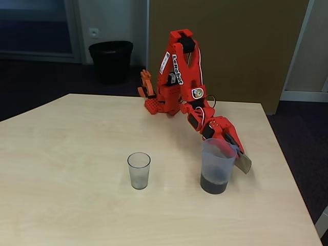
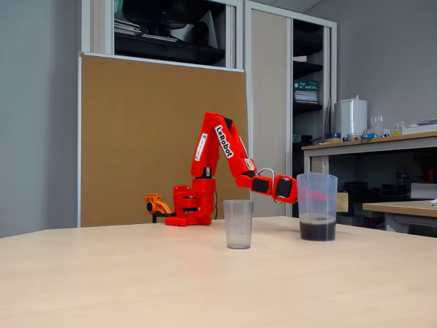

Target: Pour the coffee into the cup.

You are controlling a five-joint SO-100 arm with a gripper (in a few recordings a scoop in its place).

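One red arm (image 1: pixel 182 77) is reaching down from its base at the table's (image 1: pixel 66 179) far edge. One gripper (image 1: pixel 233 148) is sitting against the jug's far side; whether its fingers are gripping the jug cannot be told. One jug (image 1: pixel 217 165), bluish and translucent, is standing upright on the table. One small pool of coffee (image 1: pixel 213 183) is lying in the jug's bottom. One clear cup (image 1: pixel 139 170) is standing upright and apart from the jug, to its left in both fixed views. One black bin (image 1: pixel 110 60) is standing on the floor behind.
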